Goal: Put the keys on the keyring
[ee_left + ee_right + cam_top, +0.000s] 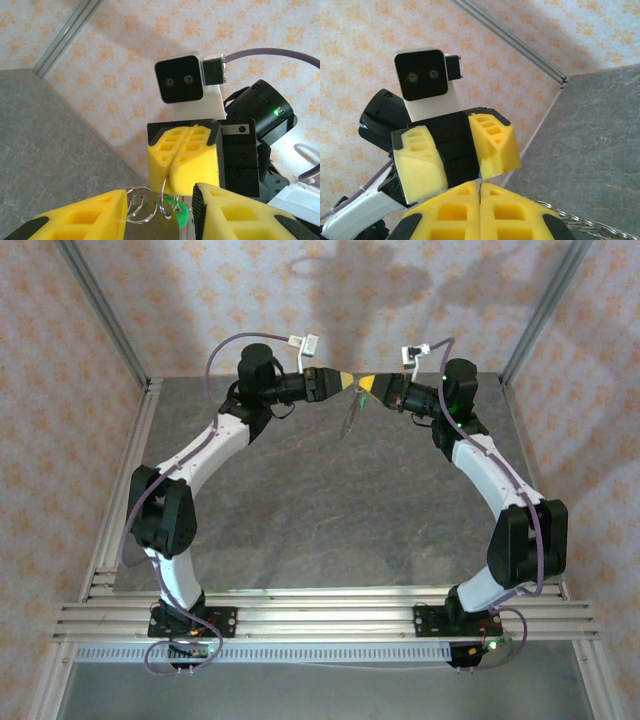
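Both grippers meet tip to tip high over the back of the table, left gripper point(345, 380) facing right gripper point(368, 386). The right gripper point(180, 150) is shut, and a thin wire loop of the keyring point(165, 187) comes out of the seam between its pads. Hanging from that loop are the green-headed key point(180, 214), small silver rings point(142, 205) and a flat silvery piece point(150, 230). They hang between the spread fingers of my left gripper point(160, 195), which is open. In the right wrist view a twisted part of the keyring point(572, 217) runs past the right gripper point(480, 185).
The grey stone-patterned table point(320, 510) lies below, with aluminium rails point(320, 615) along its near edge and a frame post point(100, 310) at the back left. Patterned walls close in right behind the grippers. The keyring's loop point(351, 418) dangles under the two tips.
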Robot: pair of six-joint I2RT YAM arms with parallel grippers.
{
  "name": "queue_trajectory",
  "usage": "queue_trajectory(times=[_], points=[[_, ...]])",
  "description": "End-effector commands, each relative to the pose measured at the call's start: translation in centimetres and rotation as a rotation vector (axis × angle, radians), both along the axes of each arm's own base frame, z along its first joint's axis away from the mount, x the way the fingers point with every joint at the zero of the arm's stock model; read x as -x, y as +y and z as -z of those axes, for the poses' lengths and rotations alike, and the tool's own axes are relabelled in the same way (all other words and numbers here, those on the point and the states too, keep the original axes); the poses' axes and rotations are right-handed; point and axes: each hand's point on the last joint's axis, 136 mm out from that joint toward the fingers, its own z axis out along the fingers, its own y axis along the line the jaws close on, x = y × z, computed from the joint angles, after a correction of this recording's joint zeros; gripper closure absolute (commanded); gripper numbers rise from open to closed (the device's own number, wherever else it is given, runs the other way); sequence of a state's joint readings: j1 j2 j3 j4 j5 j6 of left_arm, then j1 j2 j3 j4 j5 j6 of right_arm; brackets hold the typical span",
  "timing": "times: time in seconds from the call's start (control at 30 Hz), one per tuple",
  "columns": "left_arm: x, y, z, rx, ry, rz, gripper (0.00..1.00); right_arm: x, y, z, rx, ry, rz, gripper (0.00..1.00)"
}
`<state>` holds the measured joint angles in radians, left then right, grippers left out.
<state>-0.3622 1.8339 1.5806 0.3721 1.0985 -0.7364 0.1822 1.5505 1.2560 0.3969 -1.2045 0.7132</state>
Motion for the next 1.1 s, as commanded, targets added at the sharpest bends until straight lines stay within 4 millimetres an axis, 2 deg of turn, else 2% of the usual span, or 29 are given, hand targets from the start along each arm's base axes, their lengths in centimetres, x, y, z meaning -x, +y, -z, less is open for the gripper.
queue_trajectory(times=[0.0,0.23,0.5,0.87,1.03,1.07], points=[[1.4,-1.0,-1.6,0.039,-0.051,0.059,0.61,0.4,-0.2,-2.0,-0.024,-0.088,-0.011,1.00],[2.3,-2.0,-1.6,0.039,-0.057,0.090,0.66,0.1,-0.3,-1.6,-0.027,-0.083,0.002,1.00],[2.9,-2.3,-1.5,0.037,-0.058,0.099,0.77,0.0,-0.3,-1.3,-0.026,-0.080,0.011,1.00],[3.0,-2.6,-1.6,0.032,-0.068,0.089,0.99,0.1,-0.3,-1.3,-0.030,-0.074,0.008,1.00],[2.9,-2.8,-1.6,0.032,-0.074,0.077,1.00,0.1,-0.5,-1.7,-0.039,-0.073,0.021,1.00],[2.8,-2.8,-1.6,0.035,-0.076,0.071,1.00,0.0,-0.6,-1.8,-0.040,-0.073,0.032,0.95]])
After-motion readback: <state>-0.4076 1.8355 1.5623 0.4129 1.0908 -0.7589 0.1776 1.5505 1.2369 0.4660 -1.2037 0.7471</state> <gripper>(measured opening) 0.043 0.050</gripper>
